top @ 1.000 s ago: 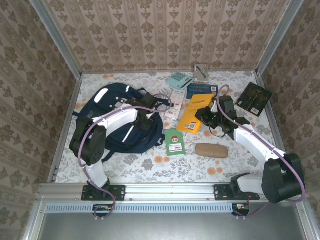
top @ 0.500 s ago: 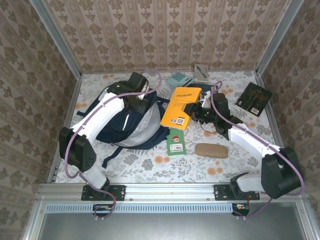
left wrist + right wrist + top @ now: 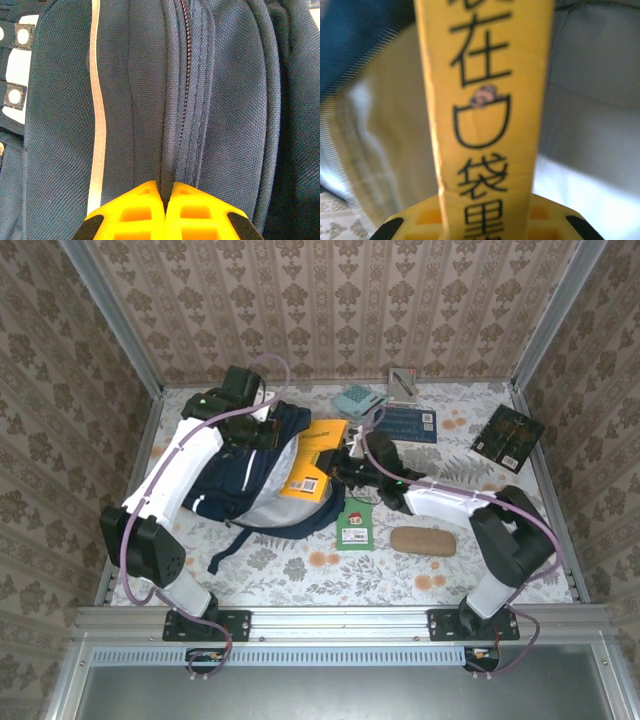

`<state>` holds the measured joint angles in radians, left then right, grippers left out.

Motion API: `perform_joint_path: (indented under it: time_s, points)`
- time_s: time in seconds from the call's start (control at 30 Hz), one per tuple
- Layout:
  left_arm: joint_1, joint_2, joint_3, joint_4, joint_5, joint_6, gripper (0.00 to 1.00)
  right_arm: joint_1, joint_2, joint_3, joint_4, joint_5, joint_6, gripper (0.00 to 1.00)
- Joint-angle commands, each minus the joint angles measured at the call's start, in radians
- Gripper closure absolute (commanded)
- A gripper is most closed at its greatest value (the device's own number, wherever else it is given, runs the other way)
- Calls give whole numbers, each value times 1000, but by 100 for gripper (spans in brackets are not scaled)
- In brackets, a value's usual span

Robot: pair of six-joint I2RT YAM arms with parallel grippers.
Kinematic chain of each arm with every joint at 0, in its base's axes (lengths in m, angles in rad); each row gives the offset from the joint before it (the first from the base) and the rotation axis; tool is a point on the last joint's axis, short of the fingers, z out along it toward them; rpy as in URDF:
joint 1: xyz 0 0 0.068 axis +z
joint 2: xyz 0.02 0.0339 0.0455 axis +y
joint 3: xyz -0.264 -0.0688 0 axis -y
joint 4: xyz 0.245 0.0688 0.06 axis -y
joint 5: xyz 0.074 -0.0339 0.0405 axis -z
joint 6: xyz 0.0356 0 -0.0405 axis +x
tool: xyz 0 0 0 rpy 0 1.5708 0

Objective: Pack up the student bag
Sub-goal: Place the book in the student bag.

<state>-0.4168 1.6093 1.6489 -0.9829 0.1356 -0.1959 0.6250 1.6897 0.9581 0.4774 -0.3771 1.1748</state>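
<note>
Your left gripper (image 3: 167, 189) is pinched shut on the zipper seam (image 3: 186, 100) of the student bag (image 3: 225, 480), which lies on the bench (image 3: 300, 562); lift that edge so the mouth gapes. Your right gripper (image 3: 347, 462) clamps the yellow book (image 3: 315, 465) at the bag's mouth, so slide it flat along the grey lining (image 3: 278, 500).
</note>
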Motion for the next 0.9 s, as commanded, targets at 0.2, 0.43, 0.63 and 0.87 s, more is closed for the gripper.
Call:
perform_joint_path:
  time_s: [0.2,0.43,0.63,0.87]
  points:
    - [30,-95,57,69,119,-59,100,102,283,224,349,217,122,100]
    - [35,-102,54,76,145,-77,100,132,513,461,380,279,182,100]
    - [35,-103,56,76,153,-83,100,152,635,661,182,330,155,100]
    - [45,-116,36,84,139,-76,100,153,673,747,-14,299,131,47]
